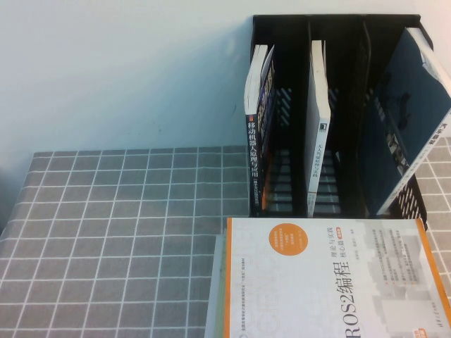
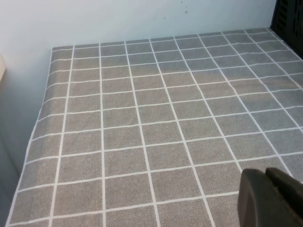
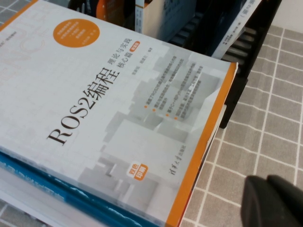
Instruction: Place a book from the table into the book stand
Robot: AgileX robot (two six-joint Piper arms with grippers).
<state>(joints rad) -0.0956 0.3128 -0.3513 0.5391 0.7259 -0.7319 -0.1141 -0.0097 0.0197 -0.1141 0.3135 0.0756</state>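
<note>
**Three slots filled, both grippers well above the cloth**

Up at the back right of the table (image 1: pixel 106 232): the book stand (image 1: pixel 338 28), black and tall, with something in all three slots.

In the middle slot, the book (image 1: pixel 317 134), upright and spine-out, thin and white with dark characters down it. Cover turned away, so nothing to read there.

In the slot on the robot's left, the dark-spined book (image 1: pixel 255 151), white Chinese characters running down it, standing close to straight.

In the slot on the robot's right, a dark blue-covered book (image 1: pixel 405 105), tilted hard across the slot with its top corner out past the stand's wall.

Down in front of the stand, flat on the grid cloth, the ROS2 book (image 1: pixel 331 282), white with an orange edge and an orange circle. Lying on a stack, with a blue-edged book (image 3: pixel 57 184) directly beneath it.

Over on the robot's left, the left gripper (image 2: pixel 272 198), just a dark tip above bare grey squares, well apart from every book. Closed.

On the other side, the right gripper (image 3: pixel 274 201), dark tip over the cloth, just beside the orange edge of the ROS2 book and near the stand's front. Touching nothing visible. Again, closed
</note>
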